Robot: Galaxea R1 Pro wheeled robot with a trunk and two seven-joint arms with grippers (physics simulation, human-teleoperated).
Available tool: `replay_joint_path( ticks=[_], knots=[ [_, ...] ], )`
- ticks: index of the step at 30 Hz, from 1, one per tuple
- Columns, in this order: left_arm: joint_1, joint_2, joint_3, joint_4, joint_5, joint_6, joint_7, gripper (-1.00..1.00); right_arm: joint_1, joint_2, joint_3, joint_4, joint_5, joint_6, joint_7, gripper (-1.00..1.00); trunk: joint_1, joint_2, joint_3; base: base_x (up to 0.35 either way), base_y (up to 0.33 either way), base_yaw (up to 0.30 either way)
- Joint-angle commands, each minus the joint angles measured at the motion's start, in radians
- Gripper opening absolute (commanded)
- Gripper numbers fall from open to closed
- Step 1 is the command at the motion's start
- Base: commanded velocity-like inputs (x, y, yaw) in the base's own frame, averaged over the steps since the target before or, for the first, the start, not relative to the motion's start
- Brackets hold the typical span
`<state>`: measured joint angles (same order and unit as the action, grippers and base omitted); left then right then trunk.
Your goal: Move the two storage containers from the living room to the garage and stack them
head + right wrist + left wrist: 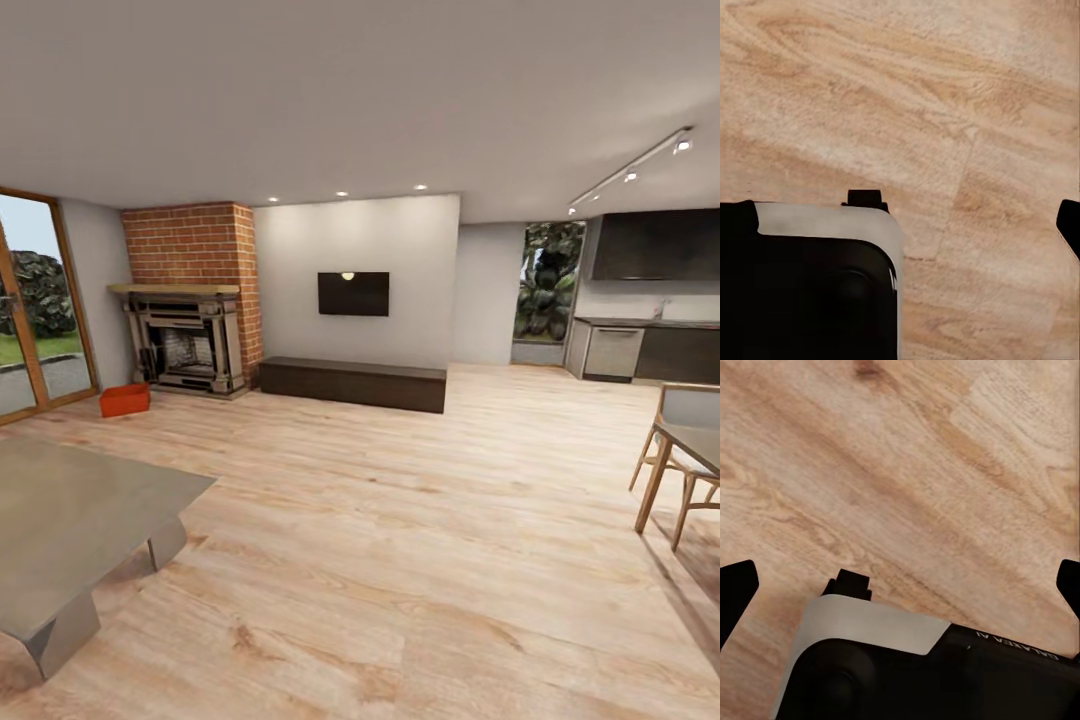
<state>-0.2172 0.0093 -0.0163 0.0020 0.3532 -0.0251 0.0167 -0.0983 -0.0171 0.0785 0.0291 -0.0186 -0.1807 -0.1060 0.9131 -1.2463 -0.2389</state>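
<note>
One storage container, orange-red, on wood-plank floor far left in head view, beside brick fireplace, by glass doors. Grey low table nearer. Left gripper, right gripper: wrist views show fingertips spread wide over bare planks, nothing held.

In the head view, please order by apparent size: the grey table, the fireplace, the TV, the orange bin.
1. Grey table, though nearness to the camera enlarges it.
2. Fireplace.
3. TV.
4. Orange bin, smallest.
</note>
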Motion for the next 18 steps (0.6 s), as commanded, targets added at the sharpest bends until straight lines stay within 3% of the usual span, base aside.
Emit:
replay_joint_path(
  ticks=[1, 18],
  knots=[
    [-0.001, 0.0, -0.002, 0.0, 0.004, -0.003, 0.002, 1.0, -0.001, 0.0, 0.008, 0.003, -0.002, -0.005, -0.003, 1.0, 0.001, -0.001, -0.001, 0.322, 0.0, 0.0],
    [-0.001, 0.0, -0.002, 0.0, 0.004, -0.003, 0.002, 1.0, -0.001, 0.0, 0.008, 0.003, -0.003, -0.005, -0.003, 1.0, 0.001, -0.001, -0.001, 0.322, 0.0, 0.0]
  ],
)
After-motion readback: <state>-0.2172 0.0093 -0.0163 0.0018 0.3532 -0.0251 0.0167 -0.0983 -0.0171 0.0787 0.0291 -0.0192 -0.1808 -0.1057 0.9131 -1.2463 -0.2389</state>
